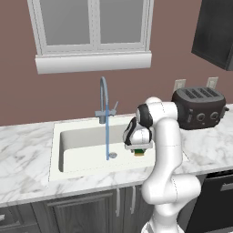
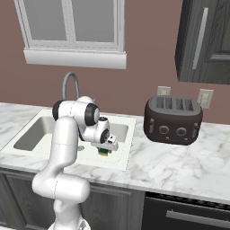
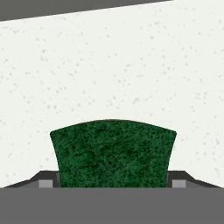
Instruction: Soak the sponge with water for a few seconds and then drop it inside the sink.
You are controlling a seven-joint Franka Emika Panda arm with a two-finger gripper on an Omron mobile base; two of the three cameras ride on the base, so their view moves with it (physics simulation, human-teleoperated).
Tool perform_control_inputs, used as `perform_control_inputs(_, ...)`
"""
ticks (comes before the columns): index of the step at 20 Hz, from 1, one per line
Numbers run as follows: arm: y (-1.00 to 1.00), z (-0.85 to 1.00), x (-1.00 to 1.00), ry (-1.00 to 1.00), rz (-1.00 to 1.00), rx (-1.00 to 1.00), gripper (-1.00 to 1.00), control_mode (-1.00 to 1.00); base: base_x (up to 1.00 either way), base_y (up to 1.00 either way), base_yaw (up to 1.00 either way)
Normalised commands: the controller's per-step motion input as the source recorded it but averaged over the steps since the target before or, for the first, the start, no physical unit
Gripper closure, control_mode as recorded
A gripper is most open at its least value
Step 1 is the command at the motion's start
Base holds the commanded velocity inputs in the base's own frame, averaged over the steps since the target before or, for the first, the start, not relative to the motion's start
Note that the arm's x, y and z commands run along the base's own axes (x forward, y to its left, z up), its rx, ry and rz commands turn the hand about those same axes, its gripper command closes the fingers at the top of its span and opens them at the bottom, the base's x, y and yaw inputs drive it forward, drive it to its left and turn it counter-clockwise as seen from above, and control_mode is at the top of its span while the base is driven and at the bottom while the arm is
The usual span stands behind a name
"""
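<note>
Both base views behind arm, left and right, share sink (image 1: 57, 150); hand view looks close down into basin.

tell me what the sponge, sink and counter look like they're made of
Sponge: coarse dark green fibrous scrub layer; yellow, probably foam, underneath.
Sink: matte off-white speckled basin, maybe composite or stone.
Counter: white with grey veins, marble-like, smooth.

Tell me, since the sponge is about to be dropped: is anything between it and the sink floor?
Nothing visible is. The sponge sits between the fingers of the tool over the right part of the sink, and the hand view shows bare speckled basin beyond it. The water falls well off to one side.
</note>
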Motion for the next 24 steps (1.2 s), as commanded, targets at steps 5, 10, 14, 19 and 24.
perform_control_inputs(5, 0.0, 0.13, 0.0, 0.0, 0.0, 0.0, -1.0, -1.0, 0.0, 0.0, 0.0)
perform_control_inputs(10, 0.0, 0.55, 0.0, 0.0, 0.0, 0.0, -1.0, -1.0, 0.0, 0.0, 0.0)
perform_control_inputs(14, 0.0, 0.73, 0.0, 0.0, 0.0, 0.0, -1.0, -1.0, 0.0, 0.0, 0.0)
perform_control_inputs(19, -0.05, 0.57, -0.02, 0.0, 0.0, 0.0, -1.0, -1.0, 0.0, 0.0, 0.0)
perform_control_inputs(24, -0.01, 0.59, -0.16, 0.0, 0.0, 0.0, -1.0, -1.0, 0.0, 0.0, 0.0)
